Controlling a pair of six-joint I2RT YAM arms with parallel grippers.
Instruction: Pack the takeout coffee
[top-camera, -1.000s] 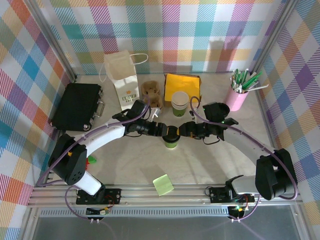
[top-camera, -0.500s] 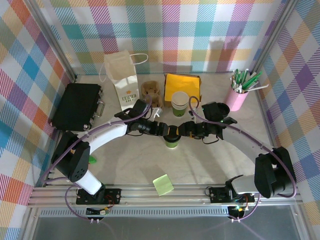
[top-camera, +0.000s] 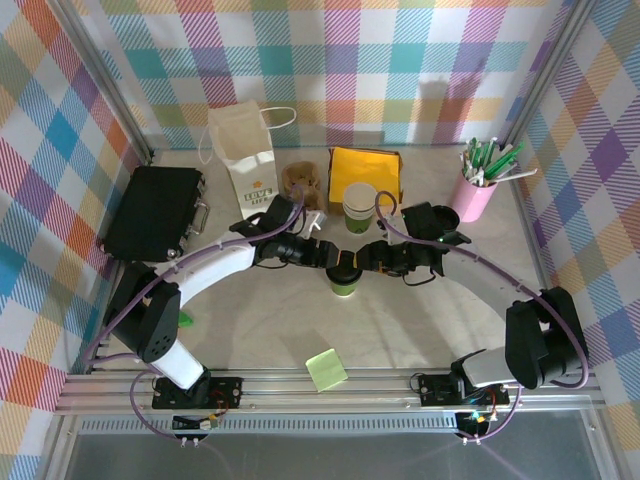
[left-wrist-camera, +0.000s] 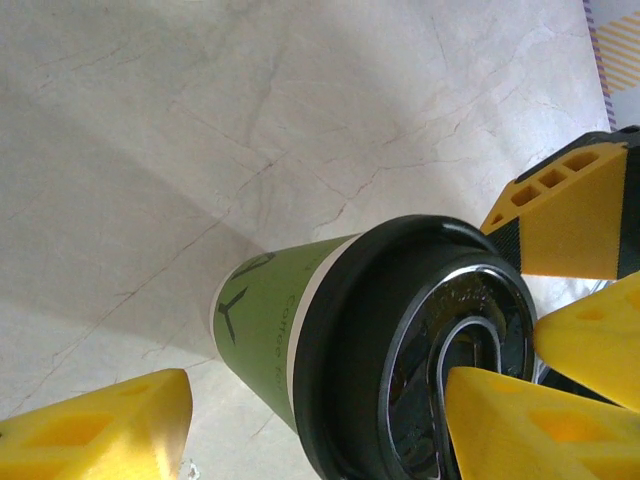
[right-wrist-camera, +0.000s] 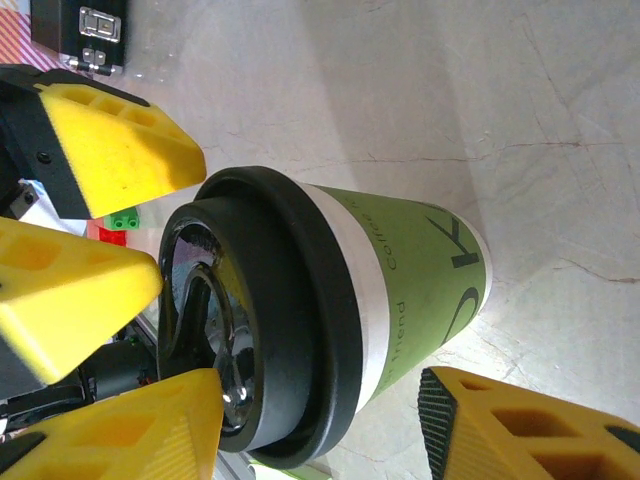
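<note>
The lidded takeout coffee (top-camera: 343, 284) stood mid-tabletop (top-camera: 430, 325), partly hidden from above by the arms. Left claw (left-wrist-camera: 305, 390) and right claw (right-wrist-camera: 320, 390) straddled it, released, finger bases cut off.

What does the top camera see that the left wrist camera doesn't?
From the top: the pink pen cup, the black case, the paper bag and a second, open cup. From the left wrist: the logo on the green side of the coffee cup and the shine on its black lid. Both: that lidded coffee cup standing on the pale table.
</note>
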